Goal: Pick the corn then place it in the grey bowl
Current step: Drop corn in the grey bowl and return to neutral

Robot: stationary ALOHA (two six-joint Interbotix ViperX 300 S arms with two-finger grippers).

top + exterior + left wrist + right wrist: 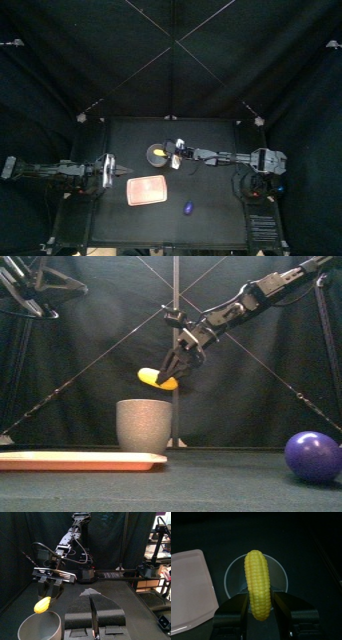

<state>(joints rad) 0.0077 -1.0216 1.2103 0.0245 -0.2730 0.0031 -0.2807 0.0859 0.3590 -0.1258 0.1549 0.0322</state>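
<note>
Right gripper (170, 369) clenched on the yellow corn (258, 582), which hangs clear above the mouth of the tall grey speckled cup (144, 424), presumably lined up for a straight drop; left gripper (93, 595) closed, empty, resting at table's left.

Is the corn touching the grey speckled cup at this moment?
Apart. The front view shows the corn, held in the right gripper, hanging above the grey speckled cup, with dark curtain visible between the corn and the rim.
</note>
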